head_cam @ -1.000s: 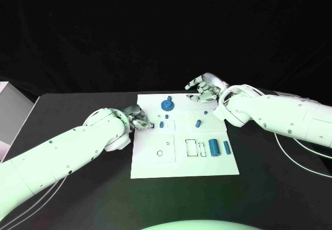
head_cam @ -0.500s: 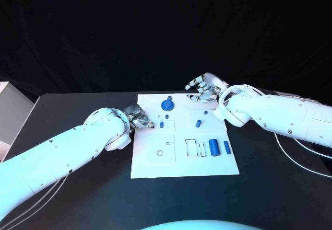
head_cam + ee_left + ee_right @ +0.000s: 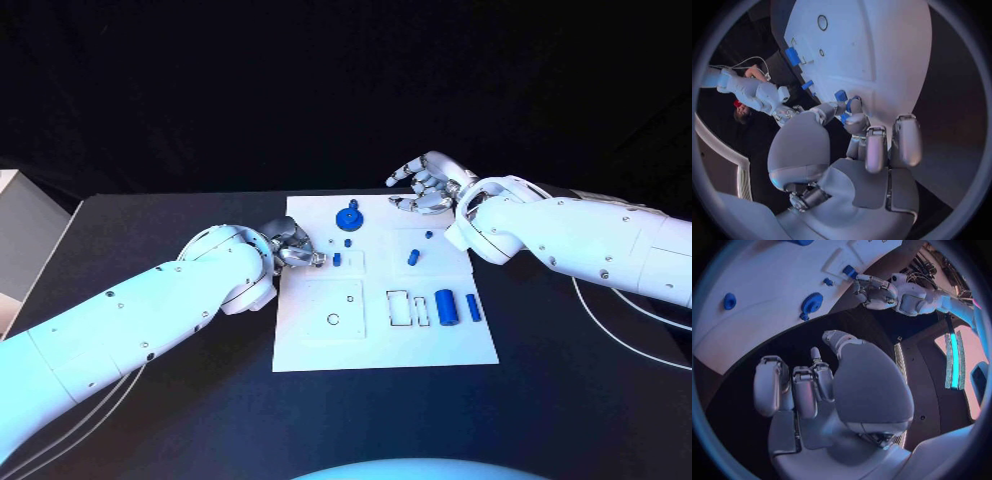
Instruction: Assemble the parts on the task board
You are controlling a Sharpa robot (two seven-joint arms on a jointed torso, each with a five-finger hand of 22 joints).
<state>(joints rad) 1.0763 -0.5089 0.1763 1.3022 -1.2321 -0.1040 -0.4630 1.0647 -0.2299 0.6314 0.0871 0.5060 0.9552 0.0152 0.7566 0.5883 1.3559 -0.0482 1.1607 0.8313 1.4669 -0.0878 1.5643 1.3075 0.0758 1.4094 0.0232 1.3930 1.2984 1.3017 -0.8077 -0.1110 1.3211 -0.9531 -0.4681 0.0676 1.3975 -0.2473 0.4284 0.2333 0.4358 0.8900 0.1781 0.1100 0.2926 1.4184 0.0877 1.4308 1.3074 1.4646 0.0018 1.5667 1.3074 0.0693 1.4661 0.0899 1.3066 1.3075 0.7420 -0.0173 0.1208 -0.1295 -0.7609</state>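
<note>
Board: the task board (image 3: pixel 378 345) is a flat, smooth white plate, rectangular, lying in the middle of the matte black table (image 3: pixel 173 420), with shallow rectangular outlines and a small round hole sunk in it.
Left hand: the left hand (image 3: pixel 293 247) sits at the board's left edge, its silver fingers (image 3: pixel 856 107) curled in close beside a small blue peg (image 3: pixel 338 260) that stands on the board.
Right hand: the right hand (image 3: pixel 427 186) hovers over the board's far right corner, palm toward the table, fingers (image 3: pixel 804 390) loosely bent and apart, holding nothing.
Gear: a blue toothed wheel (image 3: pixel 349 217) with a knob on top sits near the board's far edge, between the two hands.
Cylinders: a thick blue cylinder (image 3: pixel 447 305) and a thinner blue rod (image 3: pixel 472 308) lie side by side near the right edge.
Small pieces: a short blue block (image 3: pixel 413 257) lies tilted mid-board.
</note>
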